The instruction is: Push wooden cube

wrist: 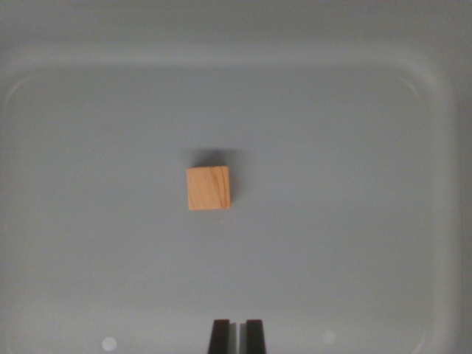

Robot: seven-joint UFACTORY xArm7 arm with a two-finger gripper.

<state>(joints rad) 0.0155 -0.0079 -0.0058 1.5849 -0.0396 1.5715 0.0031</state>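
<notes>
A small light wooden cube (209,188) rests flat near the middle of a grey tray, its grain showing on top. At the bottom edge of the wrist view my gripper (236,336) shows as two dark fingertips (219,336) standing close together with only a thin gap. Nothing sits between them. The cube lies well above the fingertips in the picture and slightly toward the wrist view's left, apart from them.
The grey tray (435,96) has a raised rounded rim running along the top and both sides of the view. Two faint pale spots (109,344) mark its floor near the bottom.
</notes>
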